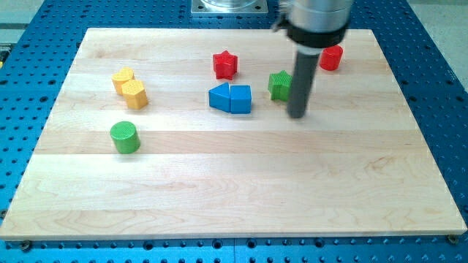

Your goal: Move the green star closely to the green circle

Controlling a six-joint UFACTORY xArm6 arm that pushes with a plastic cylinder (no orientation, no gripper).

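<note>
Hidden parts: the right side of the green star [278,85] is covered by the dark rod, so its full outline cannot be made out; the red block [331,57] near the view's top right is just below the rod's housing but its round shape is plain.
Tool: no jaws are carried; a plain rod is seen, and my tip [297,115] is set on the board just right of and slightly below the green star, touching it or nearly so; contact cannot be confirmed.
Task pieces: the green star is found right of centre in the upper half; the green circle [125,137] is placed well apart, toward the view's left.
Edges: the wooden board [241,204] is bordered by a blue perforated table [439,88]; the green circle is kept clear of the left edge.
Open room: the whole lower half of the board is left bare.
In the way: two blue blocks [230,98], touching each other, are lodged just left of the green star, between it and the circle.
Other things: a red star [225,64] is seen above the blue pair; two yellow blocks [130,88], touching, are seen above the green circle.
</note>
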